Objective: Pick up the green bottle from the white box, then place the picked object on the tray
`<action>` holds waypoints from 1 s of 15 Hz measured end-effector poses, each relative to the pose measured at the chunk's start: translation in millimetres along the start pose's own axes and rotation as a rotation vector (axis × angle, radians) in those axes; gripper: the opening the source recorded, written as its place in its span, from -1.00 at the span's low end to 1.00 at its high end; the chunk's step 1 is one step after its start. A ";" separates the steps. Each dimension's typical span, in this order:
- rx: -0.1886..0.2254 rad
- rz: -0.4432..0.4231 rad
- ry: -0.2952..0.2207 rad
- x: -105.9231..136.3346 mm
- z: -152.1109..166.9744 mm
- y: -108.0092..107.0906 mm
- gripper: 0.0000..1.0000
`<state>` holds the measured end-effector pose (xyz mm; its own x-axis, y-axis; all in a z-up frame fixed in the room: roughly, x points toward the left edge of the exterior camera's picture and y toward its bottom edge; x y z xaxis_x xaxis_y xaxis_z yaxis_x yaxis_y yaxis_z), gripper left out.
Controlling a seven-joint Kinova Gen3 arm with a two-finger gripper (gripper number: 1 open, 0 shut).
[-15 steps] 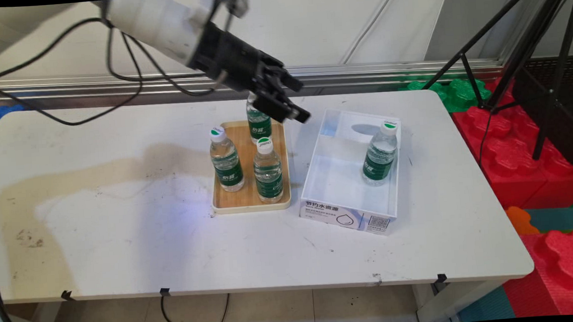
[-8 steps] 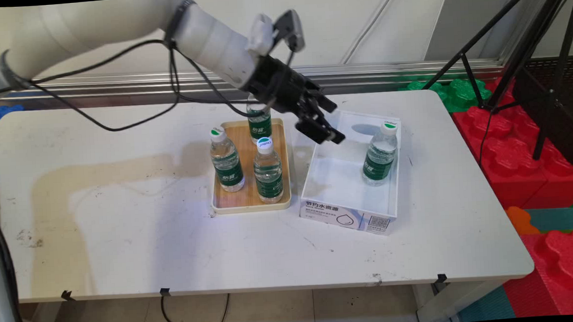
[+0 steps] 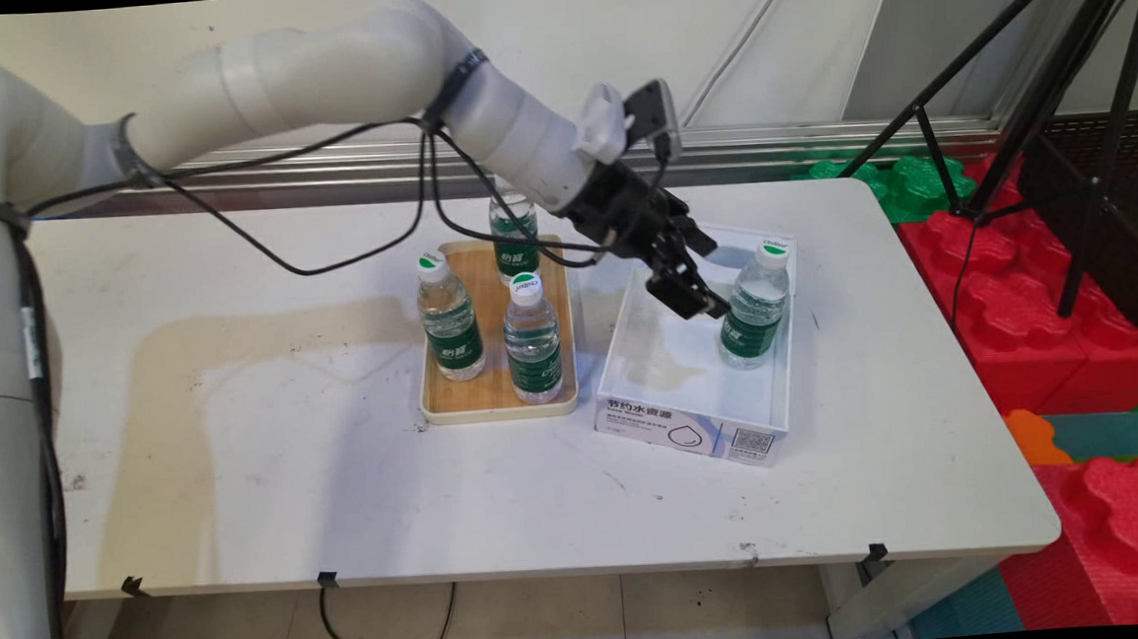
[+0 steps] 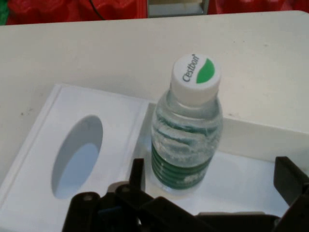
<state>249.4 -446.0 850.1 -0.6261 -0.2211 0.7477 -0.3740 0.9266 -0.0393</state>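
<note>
One bottle point(image 3: 754, 305) stands upright in the white box point(image 3: 633, 395) right of the tray point(image 3: 495, 403) with three more, and the claw point(image 3: 701, 297), released and empty, has swung from above the tray down beside it, fingers point(image 4: 289, 179) not yet around it.

Stood open-fingered, gripper point(image 3: 701, 297) just beside the boxed bottle point(image 3: 754, 305); white box point(image 3: 694, 428) walls hemming approach, open room above the bottle.

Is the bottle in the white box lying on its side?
No, the bottle stands upright in the white box, with its white and green cap on top, and the open gripper is beside it.
</note>
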 end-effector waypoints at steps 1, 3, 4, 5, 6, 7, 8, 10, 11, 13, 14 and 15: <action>-0.005 0.008 -0.003 0.1 9.9 -1.8 1.00; -0.011 0.021 -0.006 0.6 26.9 -5.1 1.00; -0.012 0.025 -0.007 0.9 31.8 -6.1 1.00; -0.015 0.030 -0.008 1.4 38.8 -7.4 1.00; -0.016 0.034 -0.008 1.9 46.3 -9.2 1.00; -0.018 0.039 -0.008 2.3 53.3 -10.7 1.00; -0.019 0.042 -0.007 2.7 58.5 -12.0 1.00; -0.021 0.049 -0.005 3.7 66.7 -14.0 1.00; -0.023 0.052 -0.005 4.2 71.5 -15.3 1.00; -0.023 0.058 0.000 5.3 78.1 -17.5 -1.00; -0.023 0.060 0.003 6.1 80.9 -18.6 -1.00; -0.023 0.062 0.004 6.7 83.1 -19.6 -1.00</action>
<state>195.7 -491.0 800.8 -0.6445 -0.1621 0.7472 -0.3193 0.9450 -0.0705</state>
